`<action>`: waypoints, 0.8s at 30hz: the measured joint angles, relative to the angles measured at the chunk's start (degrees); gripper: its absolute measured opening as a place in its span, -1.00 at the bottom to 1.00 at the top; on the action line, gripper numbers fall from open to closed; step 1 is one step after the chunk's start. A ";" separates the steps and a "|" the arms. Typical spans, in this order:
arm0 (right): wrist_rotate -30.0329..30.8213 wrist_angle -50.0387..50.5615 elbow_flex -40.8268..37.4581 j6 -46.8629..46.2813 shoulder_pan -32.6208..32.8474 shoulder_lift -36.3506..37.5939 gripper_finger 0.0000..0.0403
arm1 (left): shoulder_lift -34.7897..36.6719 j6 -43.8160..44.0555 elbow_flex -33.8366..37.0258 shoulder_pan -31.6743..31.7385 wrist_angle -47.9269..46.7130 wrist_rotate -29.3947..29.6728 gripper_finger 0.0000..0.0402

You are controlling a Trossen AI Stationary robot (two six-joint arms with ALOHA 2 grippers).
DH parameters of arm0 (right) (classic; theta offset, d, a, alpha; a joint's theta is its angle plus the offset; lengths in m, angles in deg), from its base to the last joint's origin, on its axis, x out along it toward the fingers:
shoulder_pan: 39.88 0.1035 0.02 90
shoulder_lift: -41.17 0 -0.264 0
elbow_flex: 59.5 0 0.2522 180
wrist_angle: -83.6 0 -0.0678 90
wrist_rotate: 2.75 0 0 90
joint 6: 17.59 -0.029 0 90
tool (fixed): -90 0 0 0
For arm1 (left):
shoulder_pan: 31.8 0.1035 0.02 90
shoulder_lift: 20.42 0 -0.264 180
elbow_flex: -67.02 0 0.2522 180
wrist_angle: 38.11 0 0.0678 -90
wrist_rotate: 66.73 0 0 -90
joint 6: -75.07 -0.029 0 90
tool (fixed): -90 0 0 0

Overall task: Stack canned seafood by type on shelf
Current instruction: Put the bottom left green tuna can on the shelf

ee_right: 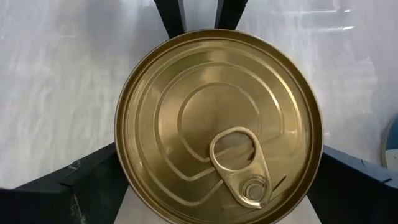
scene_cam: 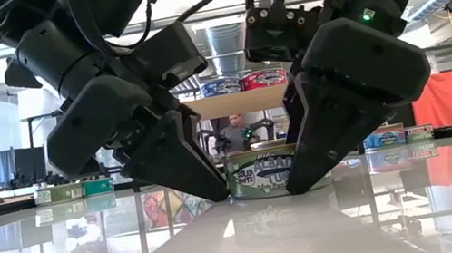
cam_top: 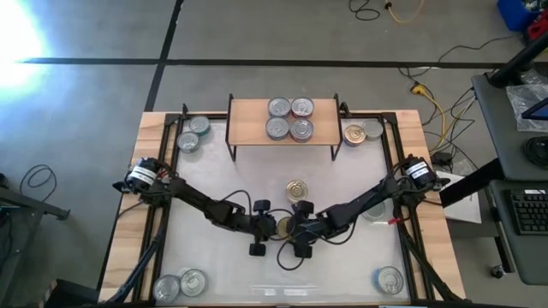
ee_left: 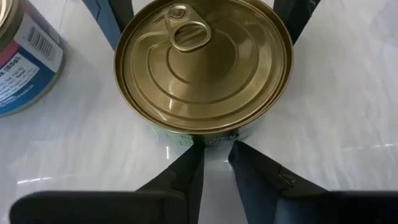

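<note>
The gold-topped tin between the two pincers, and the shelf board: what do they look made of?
The gold-topped tin looks like metal with a glossy gold-lacquered lid: pressed concentric rings, a pull tab, sharp reflections. A printed label wraps its side. The shelf board looks like light, matte wood, probably unvarnished or laminate; its thin legs look like black metal.

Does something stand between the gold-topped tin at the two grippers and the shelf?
Yes. A second gold-topped tin stands on the table between the tin at the grippers and the shelf. Four tins already fill the shelf's middle.
</note>
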 joint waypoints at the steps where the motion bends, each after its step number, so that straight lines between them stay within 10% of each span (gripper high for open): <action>1: -0.29 0.56 0.24 0.01 -0.08 0.00 0.99 | 0.00 -0.10 -0.02 0.00 0.00 -0.08 -0.63; 13: -3.64 8.03 4.84 1.85 -0.11 0.54 0.81 | 3.98 -0.66 0.90 -0.34 0.26 -2.81 -0.63; 24: -4.74 24.27 8.06 6.00 -0.93 12.47 0.80 | 22.76 2.38 9.60 -3.43 -6.55 1.61 -0.63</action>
